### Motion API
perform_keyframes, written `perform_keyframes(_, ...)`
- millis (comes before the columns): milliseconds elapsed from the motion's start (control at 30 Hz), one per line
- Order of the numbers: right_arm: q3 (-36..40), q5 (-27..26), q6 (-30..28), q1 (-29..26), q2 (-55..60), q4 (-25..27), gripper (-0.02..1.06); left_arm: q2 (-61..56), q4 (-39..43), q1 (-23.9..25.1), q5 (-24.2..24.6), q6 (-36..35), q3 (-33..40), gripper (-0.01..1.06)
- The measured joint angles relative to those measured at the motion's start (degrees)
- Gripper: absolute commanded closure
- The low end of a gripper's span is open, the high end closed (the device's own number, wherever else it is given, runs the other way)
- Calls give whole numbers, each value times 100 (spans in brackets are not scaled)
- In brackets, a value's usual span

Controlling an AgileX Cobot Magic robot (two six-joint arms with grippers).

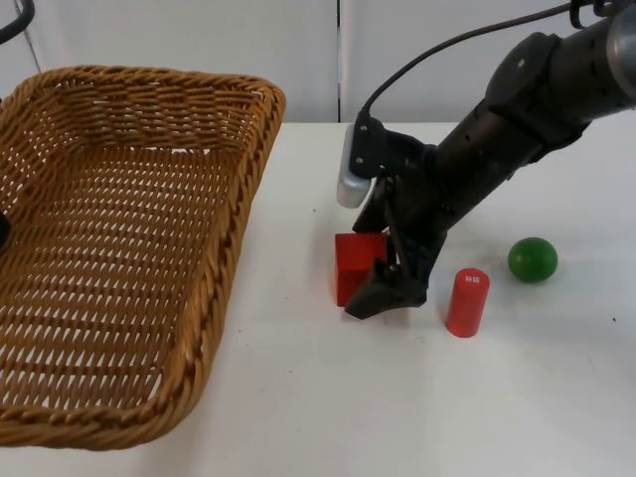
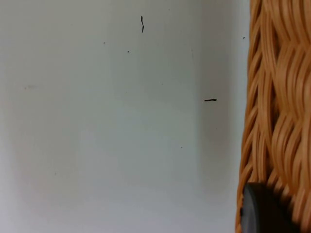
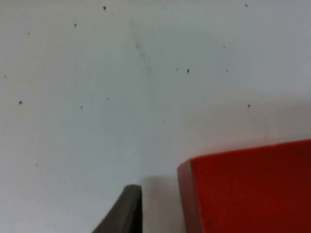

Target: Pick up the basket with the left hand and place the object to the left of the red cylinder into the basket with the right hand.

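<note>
left hand (image 2: 265,208) clamped on basket (image 1: 119,248) rim at the worktop's (image 1: 328,397) left edge, ready to receive; right hand (image 1: 383,288) apart, straddling red block (image 1: 356,260) beside red cylinder (image 1: 467,301) mid-worktop, for grasping.

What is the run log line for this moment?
left hand: at basket rim | right hand: at red block | cylinder: upright

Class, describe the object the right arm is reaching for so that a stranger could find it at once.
Start at the wicker basket on the white table. To its right, at the right end effector, sits a red block. Unlike the red cylinder and green ball beyond, it is square-edged.
</note>
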Motion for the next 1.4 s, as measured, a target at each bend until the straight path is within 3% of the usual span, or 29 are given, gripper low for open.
perform_keyframes(100,0,-5,11,0,0,0,22,0,0,0,0,-16,0,105)
perform_keyframes(533,0,-64,-5,0,0,12,59,0,0,0,10,-16,0,105)
perform_keyframes(700,0,-64,-14,0,0,1,90,0,0,0,10,-16,0,105)
perform_keyframes(733,0,-64,-14,0,0,1,101,0,0,0,10,-16,0,105)
perform_keyframes(1033,0,101,537,0,-804,-270,105,0,0,0,10,-16,0,105)
perform_keyframes(1400,0,403,2137,0,-2079,-1647,105,0,0,0,10,-16,0,105)
